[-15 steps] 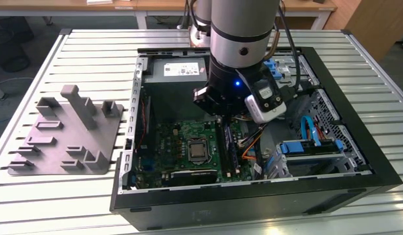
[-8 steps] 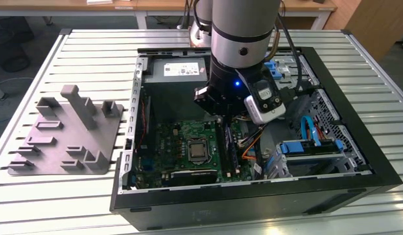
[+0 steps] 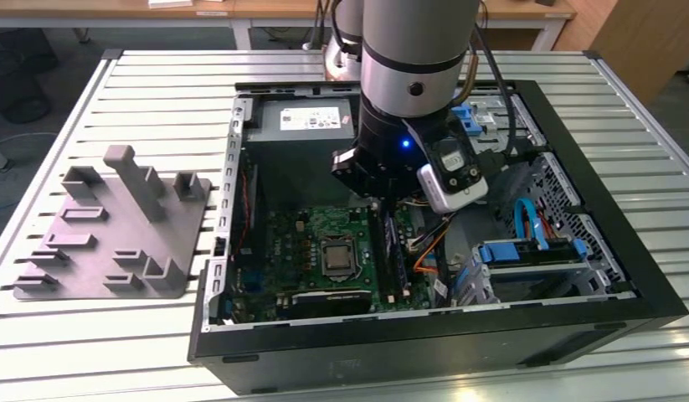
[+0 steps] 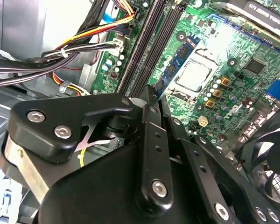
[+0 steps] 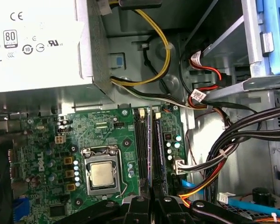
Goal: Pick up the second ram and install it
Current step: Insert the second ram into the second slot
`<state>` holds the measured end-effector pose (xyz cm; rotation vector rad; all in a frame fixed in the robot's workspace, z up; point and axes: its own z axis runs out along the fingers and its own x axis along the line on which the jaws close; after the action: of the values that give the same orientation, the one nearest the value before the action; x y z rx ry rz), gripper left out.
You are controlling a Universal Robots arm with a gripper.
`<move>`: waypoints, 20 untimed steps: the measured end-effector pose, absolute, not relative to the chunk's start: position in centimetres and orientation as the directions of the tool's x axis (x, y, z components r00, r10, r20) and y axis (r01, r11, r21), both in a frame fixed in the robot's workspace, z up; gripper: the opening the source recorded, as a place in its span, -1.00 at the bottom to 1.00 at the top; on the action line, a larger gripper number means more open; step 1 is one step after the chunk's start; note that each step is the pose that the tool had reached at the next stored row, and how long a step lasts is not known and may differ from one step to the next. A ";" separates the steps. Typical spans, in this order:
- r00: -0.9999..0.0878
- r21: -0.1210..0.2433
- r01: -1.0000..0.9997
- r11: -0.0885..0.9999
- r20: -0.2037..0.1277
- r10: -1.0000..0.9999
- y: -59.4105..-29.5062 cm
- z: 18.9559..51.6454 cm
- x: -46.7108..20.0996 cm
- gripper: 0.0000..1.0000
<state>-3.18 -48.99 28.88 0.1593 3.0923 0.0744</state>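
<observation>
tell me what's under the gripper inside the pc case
The motherboard, with the second ram standing on edge in line with the memory slots. The gripper covers the stick's near end, so whether it is seated cannot be seen.

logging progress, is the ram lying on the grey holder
No, in the first wrist view the ram sits in the gripper over the motherboard.
</observation>
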 end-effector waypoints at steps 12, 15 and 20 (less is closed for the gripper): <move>-0.998 0.127 0.049 0.991 -0.034 0.054 -49.1 28.8 -3.2 -0.73; -0.998 0.127 0.048 0.991 -0.034 0.053 -49.1 28.8 -3.2 -0.73; -0.998 0.127 0.044 0.991 -0.034 0.048 -49.2 28.7 -3.2 -0.73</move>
<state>-3.24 -49.16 28.72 0.0716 3.0975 0.1968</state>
